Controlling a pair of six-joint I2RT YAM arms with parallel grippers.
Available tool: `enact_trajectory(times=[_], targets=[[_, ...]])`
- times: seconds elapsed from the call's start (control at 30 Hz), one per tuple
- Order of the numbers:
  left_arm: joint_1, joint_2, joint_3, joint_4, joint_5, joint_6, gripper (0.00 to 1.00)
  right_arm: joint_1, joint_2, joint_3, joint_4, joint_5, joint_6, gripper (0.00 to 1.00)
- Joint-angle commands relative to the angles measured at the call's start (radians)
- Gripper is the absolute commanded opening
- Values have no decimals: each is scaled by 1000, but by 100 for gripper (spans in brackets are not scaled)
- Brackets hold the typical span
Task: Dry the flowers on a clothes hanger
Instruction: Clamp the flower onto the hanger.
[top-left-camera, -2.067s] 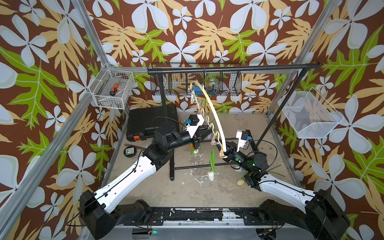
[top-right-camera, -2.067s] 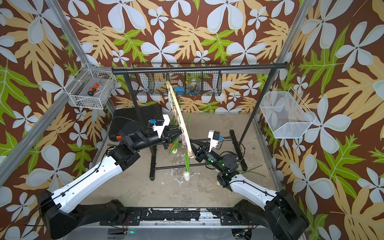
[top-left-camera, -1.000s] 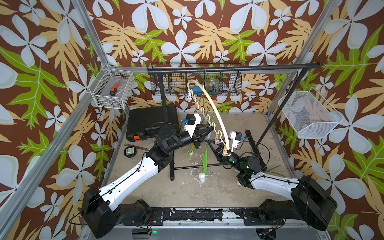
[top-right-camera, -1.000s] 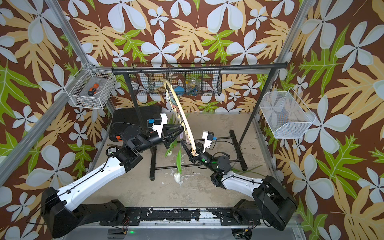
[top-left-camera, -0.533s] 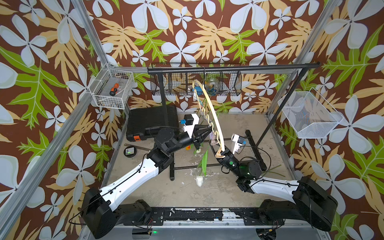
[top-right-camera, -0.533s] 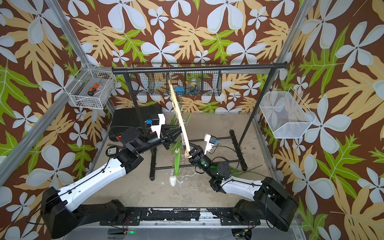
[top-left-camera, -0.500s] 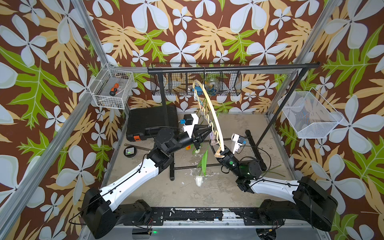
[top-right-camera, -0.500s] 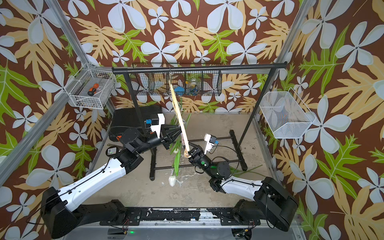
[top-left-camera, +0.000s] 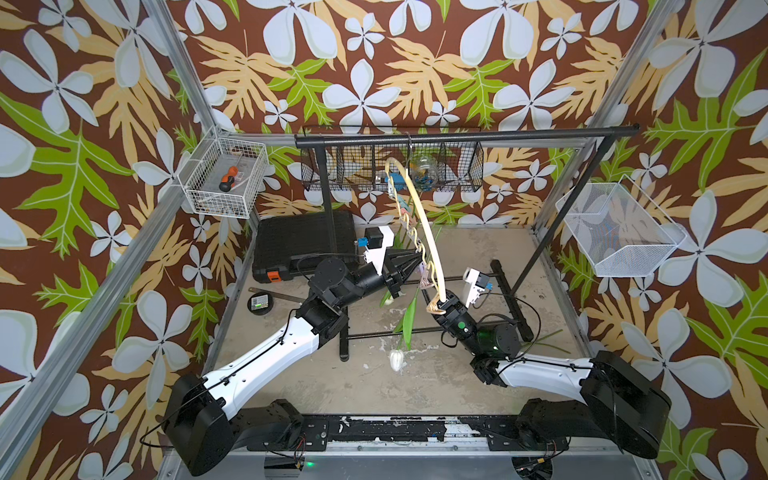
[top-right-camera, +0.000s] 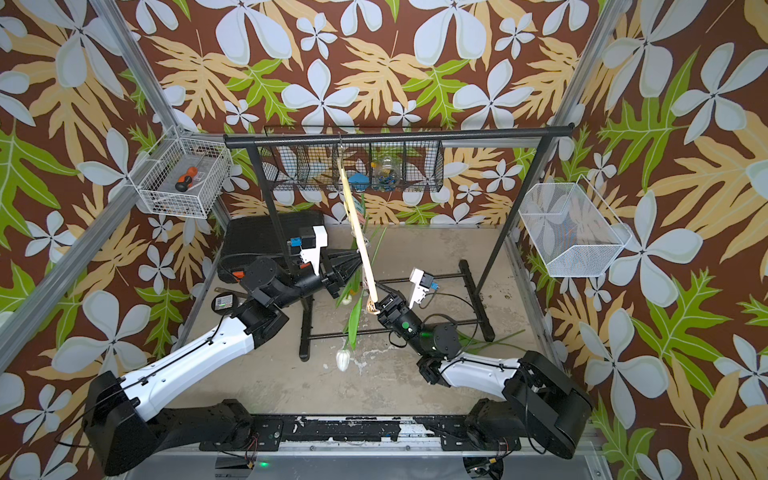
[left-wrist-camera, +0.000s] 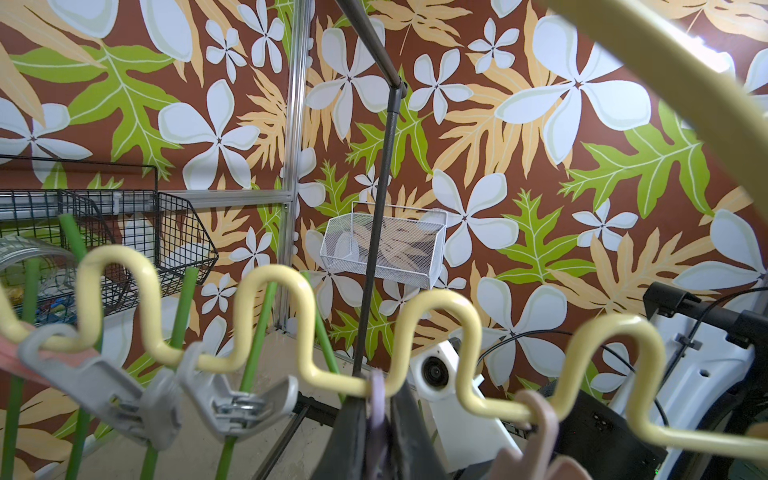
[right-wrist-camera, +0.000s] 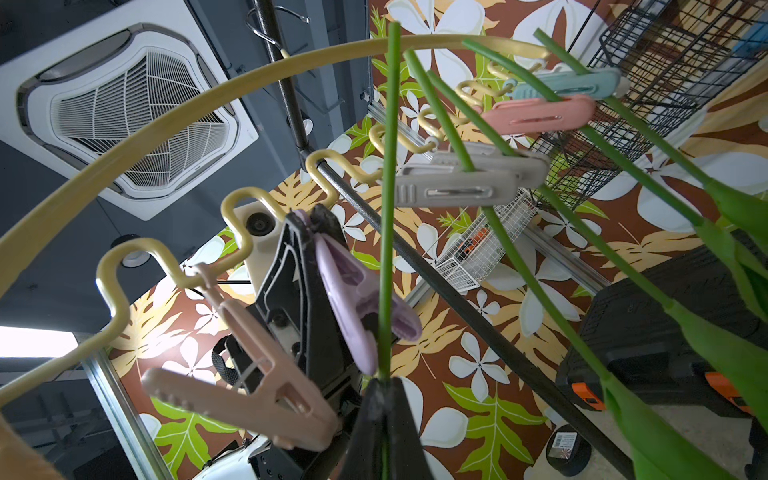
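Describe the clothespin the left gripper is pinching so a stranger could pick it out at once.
Find the black garment rack; a cream hanger hangs from its top bar, with clothespins on its wavy lower bar. The lilac clothespin sits between the grey clothespins and a pink-beige clothespin. It is the only lilac one, the left gripper pinches its top, and a green stem crosses its jaws.

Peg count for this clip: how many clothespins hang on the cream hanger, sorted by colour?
blue clothespin: 1
pink clothespins: 2
grey clothespins: 2
purple clothespin: 1
Total on the hanger: 6 that show
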Motion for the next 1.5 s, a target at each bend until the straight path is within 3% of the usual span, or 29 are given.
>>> enact_trajectory(times=[0.0, 0.63, 0.9, 1.17, 1.3, 1.47], targets=[[1, 2, 0, 56, -5, -10, 13, 1, 16, 2, 67, 1, 27, 0], [1, 13, -21, 75, -8, -14, 13, 1, 29, 38, 56, -43, 34, 0], [2, -8, -23, 60, -28, 4, 35, 1, 24, 34, 39, -36, 18, 0], [1, -29, -2, 18, -37, 30, 49, 1, 18, 37, 19, -40, -5, 0], [1, -50, -2, -9, -53, 50, 58, 1, 3, 40, -66, -42, -33, 0], [1, -77, -9, -59, -75, 80, 61, -4, -50, 60, -279, -20, -97, 0]])
